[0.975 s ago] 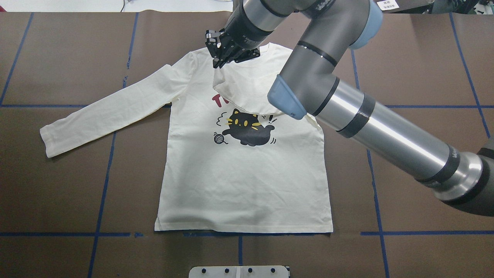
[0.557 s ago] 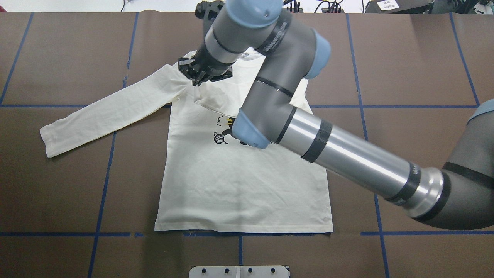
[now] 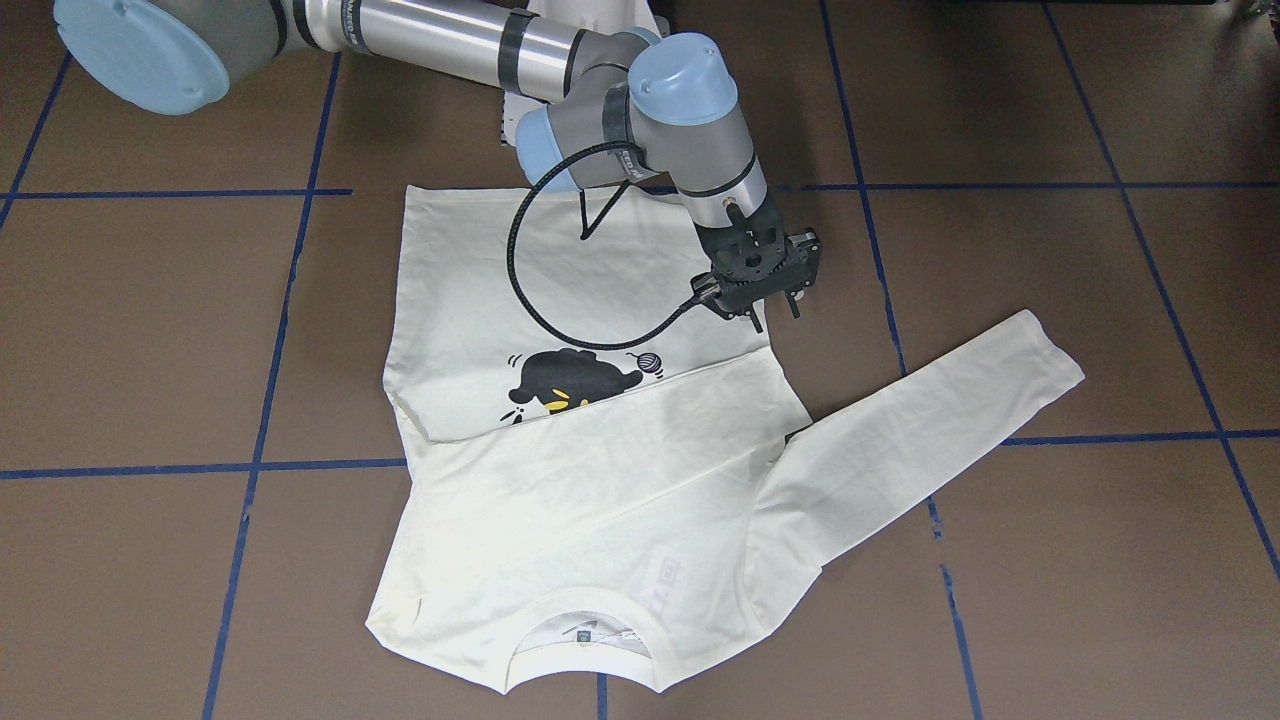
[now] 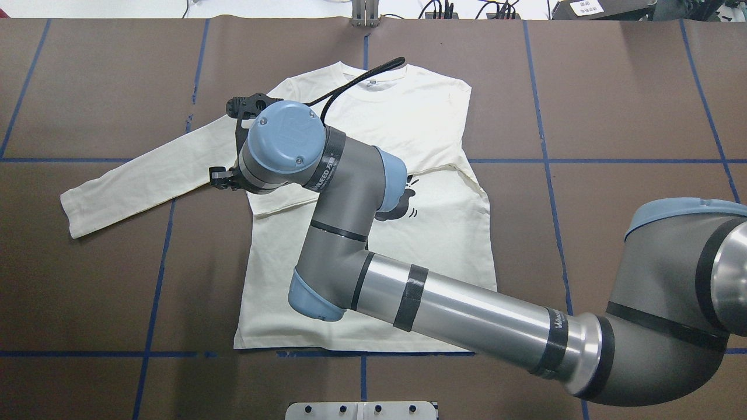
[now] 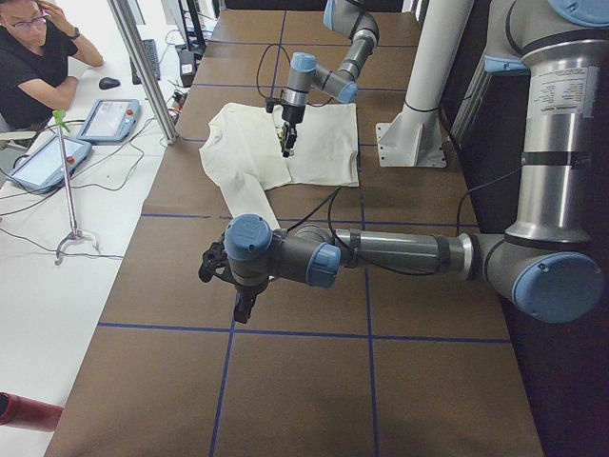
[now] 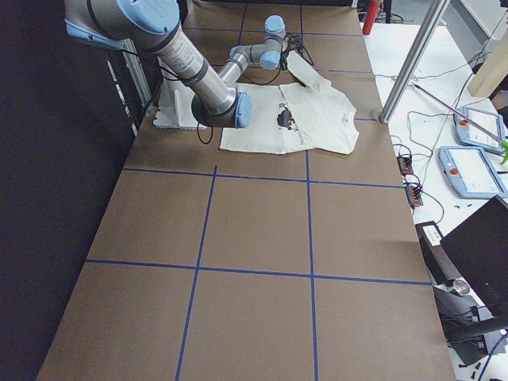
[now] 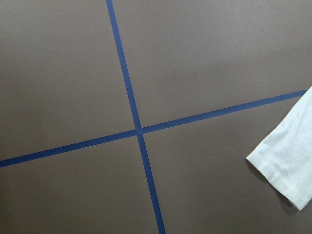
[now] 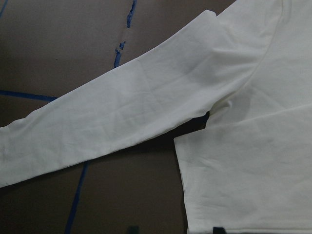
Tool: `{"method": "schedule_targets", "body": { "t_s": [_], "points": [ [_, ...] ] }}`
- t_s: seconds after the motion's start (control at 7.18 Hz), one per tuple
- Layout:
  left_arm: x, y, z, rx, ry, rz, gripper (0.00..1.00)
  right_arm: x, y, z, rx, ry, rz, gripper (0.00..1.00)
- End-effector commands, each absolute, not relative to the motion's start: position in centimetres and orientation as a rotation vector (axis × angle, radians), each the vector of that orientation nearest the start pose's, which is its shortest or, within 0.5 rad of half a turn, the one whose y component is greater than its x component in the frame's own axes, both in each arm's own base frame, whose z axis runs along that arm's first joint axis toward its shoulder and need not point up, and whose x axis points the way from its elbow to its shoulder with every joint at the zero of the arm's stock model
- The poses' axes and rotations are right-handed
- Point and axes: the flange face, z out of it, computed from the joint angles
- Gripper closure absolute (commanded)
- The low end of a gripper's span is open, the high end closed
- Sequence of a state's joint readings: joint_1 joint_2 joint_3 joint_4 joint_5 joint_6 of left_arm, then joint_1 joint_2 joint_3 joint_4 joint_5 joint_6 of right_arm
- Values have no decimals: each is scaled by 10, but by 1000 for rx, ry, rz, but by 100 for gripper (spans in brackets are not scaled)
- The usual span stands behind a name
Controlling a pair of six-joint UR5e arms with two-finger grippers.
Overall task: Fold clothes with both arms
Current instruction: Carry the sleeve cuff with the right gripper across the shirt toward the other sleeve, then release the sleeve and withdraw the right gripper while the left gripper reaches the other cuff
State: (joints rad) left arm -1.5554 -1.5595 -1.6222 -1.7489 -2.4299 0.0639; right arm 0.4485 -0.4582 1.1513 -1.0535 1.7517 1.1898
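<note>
Two risks from here. My right tool (image 3: pixel 776 315) is hanging empty with its fingers apart, low over the armpit edge of the cream-white long-sleeved cotton T-shirt with the black cat print (image 4: pixel 373 256). The shirt is lying flat, print up, on the brown worktop with blue tape lines (image 4: pixel 613 87).

- **Fold dragging open:** One plain folded-over sleeve (image 3: pixel 620 420) is lying across the chest, covering part of the cat, with its edge running on a slant. If I'm pulling out low, a finger or the thin black cable loop (image 3: pixel 512 240) hanging over the body could be catching cloth and dragging that fold open.
- **Arm clash:** The outstretched sleeve (image 4: pixel 157 175) is lying out sideways, and its cuff (image 7: pixel 285 163) is showing at the edge of my left wrist view. I can't tell whether my left tool is apart or together. With my right arm (image 4: pixel 467 315) reaching deep into the left half, a left-side reach now is risking a clash.
</note>
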Motion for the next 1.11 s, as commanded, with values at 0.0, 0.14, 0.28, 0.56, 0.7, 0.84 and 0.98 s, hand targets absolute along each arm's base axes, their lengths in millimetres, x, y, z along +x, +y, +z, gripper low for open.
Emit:
{"method": "schedule_targets", "body": {
  "t_s": [0.0,0.14,0.28,0.56,0.7,0.84,0.98],
  "points": [
    [-50,-504,602,246,838,176,0,-680,-458,44,340,-1148,-32,0],
    [-50,-505,598,235,845,112,0,-674,-465,52,282,-1071,-28,0],
    [-40,-507,588,268,854,38,0,-643,-487,57,200,-968,-14,0],
    [15,-508,578,246,876,-71,0,-546,-547,110,62,-894,70,0],
    [47,-505,571,237,897,-102,0,-495,-569,154,20,-858,97,0],
    [83,-492,564,230,907,-186,0,-438,-583,200,9,-830,62,0],
    [122,-481,556,207,941,-298,0,-388,-589,245,30,-784,14,0]
  ]
}}
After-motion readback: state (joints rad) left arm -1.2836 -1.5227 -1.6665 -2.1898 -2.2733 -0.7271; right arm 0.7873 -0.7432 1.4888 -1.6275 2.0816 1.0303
